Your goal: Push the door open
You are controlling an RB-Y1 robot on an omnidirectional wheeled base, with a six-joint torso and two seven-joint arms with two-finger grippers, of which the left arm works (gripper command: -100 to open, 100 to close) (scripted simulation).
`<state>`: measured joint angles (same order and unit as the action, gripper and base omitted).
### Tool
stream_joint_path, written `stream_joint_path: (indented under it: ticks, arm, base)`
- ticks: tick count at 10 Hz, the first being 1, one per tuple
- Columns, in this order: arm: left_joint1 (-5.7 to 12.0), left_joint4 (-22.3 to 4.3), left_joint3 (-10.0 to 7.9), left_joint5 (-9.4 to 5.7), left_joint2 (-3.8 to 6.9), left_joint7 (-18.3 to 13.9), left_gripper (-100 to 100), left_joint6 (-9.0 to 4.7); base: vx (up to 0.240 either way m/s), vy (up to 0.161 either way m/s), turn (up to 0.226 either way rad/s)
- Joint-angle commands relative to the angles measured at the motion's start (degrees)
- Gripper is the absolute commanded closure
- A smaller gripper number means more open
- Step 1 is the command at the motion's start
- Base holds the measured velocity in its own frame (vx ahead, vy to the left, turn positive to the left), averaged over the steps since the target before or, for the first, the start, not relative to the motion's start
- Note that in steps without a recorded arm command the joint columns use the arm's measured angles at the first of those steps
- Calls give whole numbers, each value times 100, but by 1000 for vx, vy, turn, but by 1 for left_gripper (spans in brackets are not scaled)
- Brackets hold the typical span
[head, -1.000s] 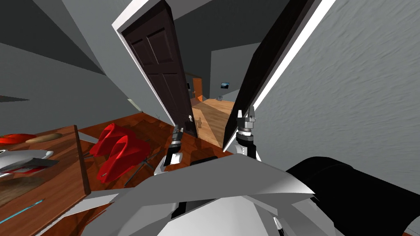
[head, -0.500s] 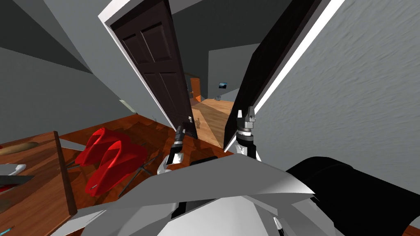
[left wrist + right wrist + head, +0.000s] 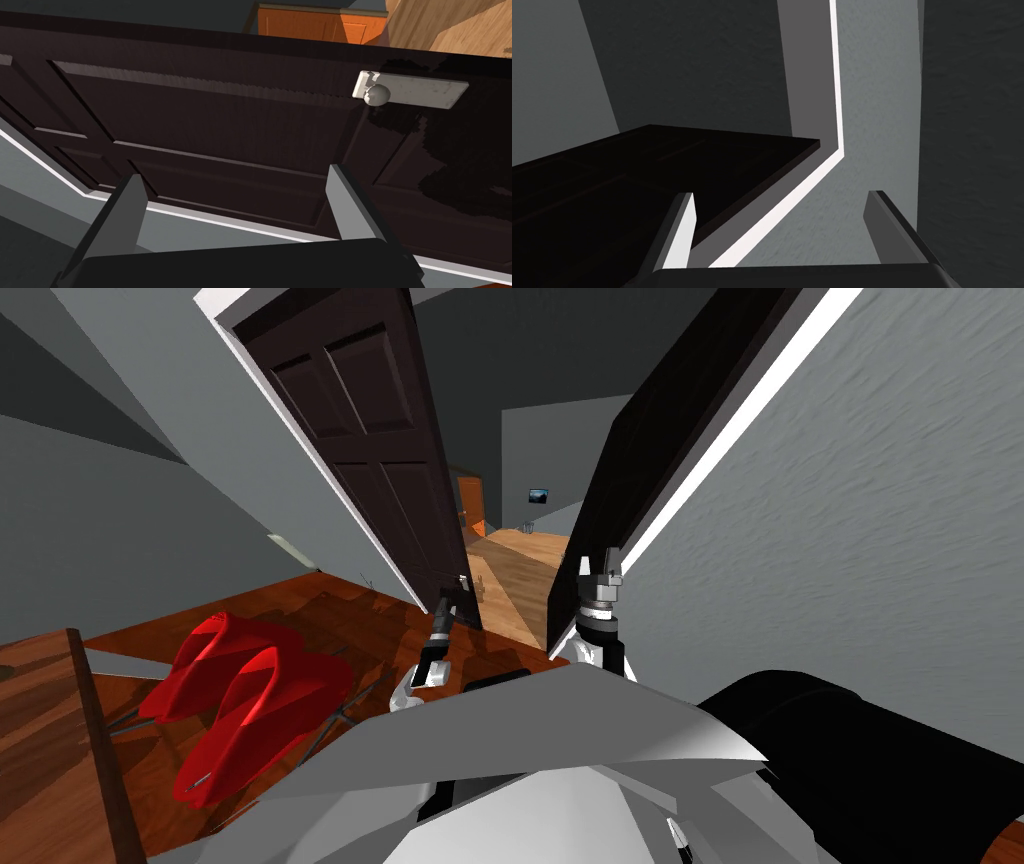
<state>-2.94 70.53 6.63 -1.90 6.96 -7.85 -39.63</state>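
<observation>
edged nearer the dark door (image 3: 370,458) — left gripper (image 3: 235,172), jaws wide, faces its pale knob (image 3: 377,93); right gripper (image 3: 779,194) wide too.

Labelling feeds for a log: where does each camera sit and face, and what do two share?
Head view: on the head, looking steeply down and forward at the dark door, ajar, and the wooden floor past it; the left gripper and right gripper show.
Left wrist view: on the left hand, facing the door's panels and knob; its open fingers show.
Right wrist view: on the right hand, facing white trim and grey wall; its open fingers show.
Shared: head and left wrist views both show the door.
</observation>
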Motion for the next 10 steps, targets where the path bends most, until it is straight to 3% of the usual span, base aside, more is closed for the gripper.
stream_joint_path:
  ticks: [1, 2, 10]
  arm:
    - [80, -244, 41, 19, 4, -16, -100, -71]
    - [80, -244, 41, 19, 4, -16, -100, -71]
    - [504, -1330, 216, 98, 33, -92, -100, -311]
  base:
    - [65, 97, -85]
    - [35, 69, -28]
    - [58, 92, -78]
